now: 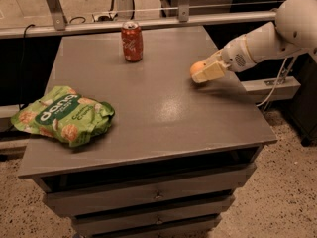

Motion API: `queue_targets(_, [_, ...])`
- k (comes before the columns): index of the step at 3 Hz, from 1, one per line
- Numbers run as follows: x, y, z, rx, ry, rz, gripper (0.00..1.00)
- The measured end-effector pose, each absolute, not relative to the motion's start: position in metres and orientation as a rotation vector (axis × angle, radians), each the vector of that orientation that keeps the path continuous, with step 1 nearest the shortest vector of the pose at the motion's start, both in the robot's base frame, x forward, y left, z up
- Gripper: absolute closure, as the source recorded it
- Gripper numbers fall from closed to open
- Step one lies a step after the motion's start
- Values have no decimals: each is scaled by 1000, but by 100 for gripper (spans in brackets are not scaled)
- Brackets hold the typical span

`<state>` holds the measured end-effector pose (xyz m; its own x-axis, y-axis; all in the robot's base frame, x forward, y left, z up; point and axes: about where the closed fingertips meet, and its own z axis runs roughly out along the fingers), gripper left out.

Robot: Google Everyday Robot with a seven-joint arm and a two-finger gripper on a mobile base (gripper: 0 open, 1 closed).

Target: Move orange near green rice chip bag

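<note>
**Grey top, orange by the right edge**

Grey wood makes up the table (163, 128), whose near edge runs across the front above stacked drawer fronts (158, 198). My gripper (207, 72) reaches in from the right on a white arm (262, 43), over the right half of the top and toward the far side. It is touching the orange (195, 67), which shows just to its left and is partly covered by it. Whether I am gripping the fruit or only resting against it I cannot tell. Both sit close to the table's right edge, where the floor (292, 182) drops away.

On the left, the green rice chip bag (62, 115) lies flat by the near corner, and its left end hangs out past the table's left edge. A broad bare stretch of table top runs between the bag and the orange, so the two are well apart. At the far side, left of the orange, stands a red soda can (132, 41), upright and near the far edge, with a metal rail (148, 23) running behind it.

Counted: one orange, one bag, one can, one gripper
</note>
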<state>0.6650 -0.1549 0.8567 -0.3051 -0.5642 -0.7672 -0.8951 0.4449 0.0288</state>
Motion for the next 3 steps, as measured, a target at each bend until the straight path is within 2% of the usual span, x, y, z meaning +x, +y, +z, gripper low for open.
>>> queue_targets(1, [650,-156,890,-1229,1905,622,88])
queue_targets(2, [650,-154,889,-1232,1904,627,100])
queue_targets(3, [650,-152,888,-1236,1902,631,100])
